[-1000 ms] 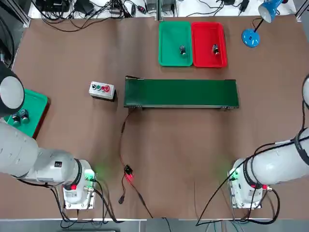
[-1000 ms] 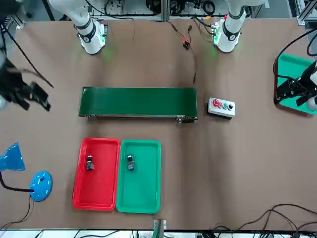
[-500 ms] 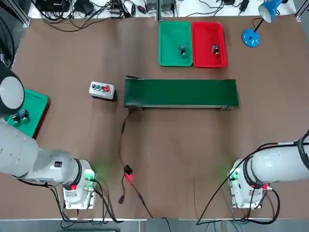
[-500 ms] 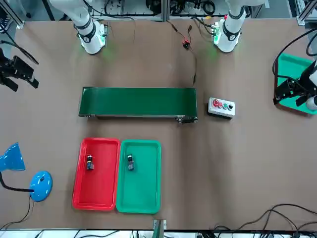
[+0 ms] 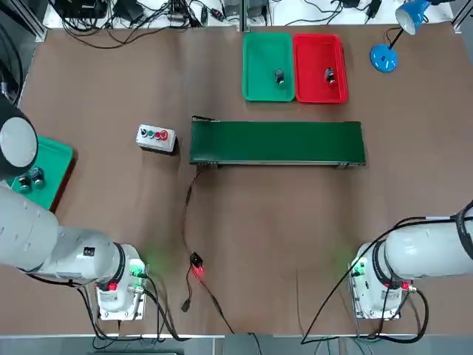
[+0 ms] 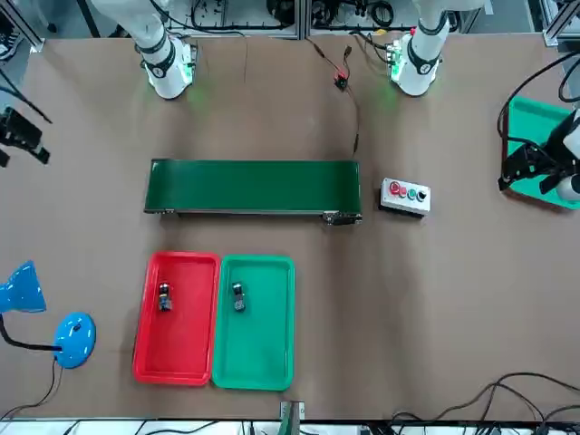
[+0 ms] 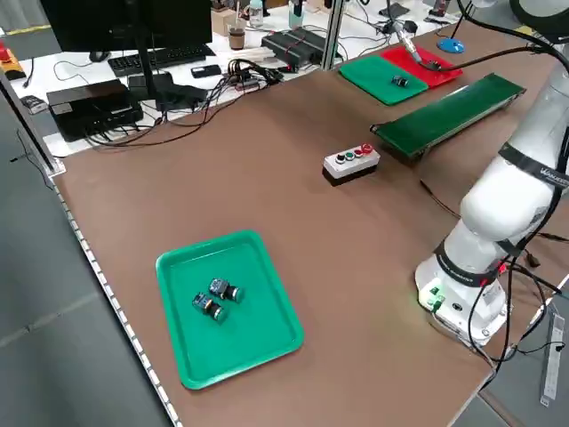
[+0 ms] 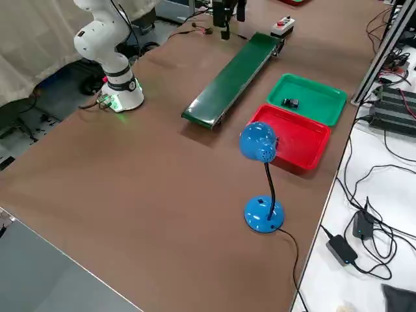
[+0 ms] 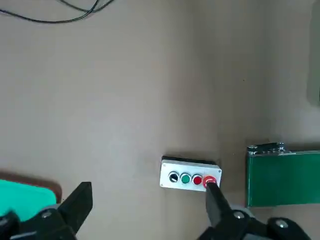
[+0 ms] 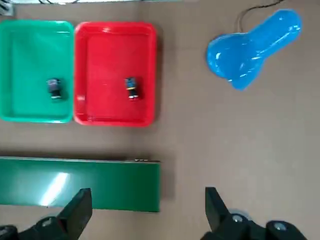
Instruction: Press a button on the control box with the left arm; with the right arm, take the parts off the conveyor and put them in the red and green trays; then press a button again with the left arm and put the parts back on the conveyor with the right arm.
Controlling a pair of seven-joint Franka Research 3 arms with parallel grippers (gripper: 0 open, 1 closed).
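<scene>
The grey control box [image 5: 156, 137] with its row of buttons stands left of the long green conveyor [image 5: 277, 142], whose belt is bare. Beyond the belt lie the green tray [image 5: 262, 48] and the red tray [image 5: 318, 48], each with one small dark part [image 5: 278, 76] [image 5: 329, 75]. My left gripper [image 6: 530, 172] hangs open high over the table's left edge, well short of the control box [image 9: 190, 177]. My right gripper [image 6: 20, 134] is open and empty, high off the table's right side, with the trays [image 10: 115, 107] far below.
A second green tray [image 7: 240, 342] with two small parts [image 7: 213, 298] lies at the table's left edge under my left arm. A blue desk lamp [image 5: 384, 55] stands right of the red tray. A cable with a red-lit plug [image 5: 196, 268] runs from the conveyor's left end.
My right gripper has drawn back towards the robot's side and farther out over the right edge. The left arm, the trays and the parts have not moved.
</scene>
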